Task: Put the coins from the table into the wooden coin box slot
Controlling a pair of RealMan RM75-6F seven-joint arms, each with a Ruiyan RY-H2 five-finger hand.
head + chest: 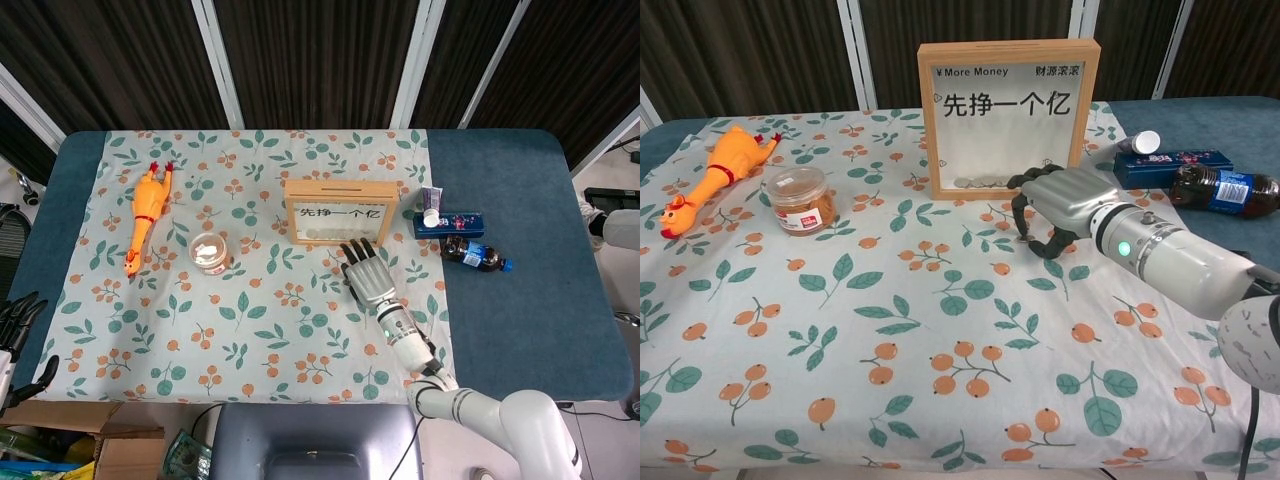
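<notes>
Just right of frame centre, below the wooden coin box (1008,117): right hand (1060,208) arched fingertips-down on cloth, seemingly holding nothing. Could flick an unseen coin away.

Robot lab test station, blue padded table (520,300) under floral cloth (260,320), dark slatted wall panels (310,50) at 12 o'clock, cardboard box (75,445) at 7 o'clock
</notes>
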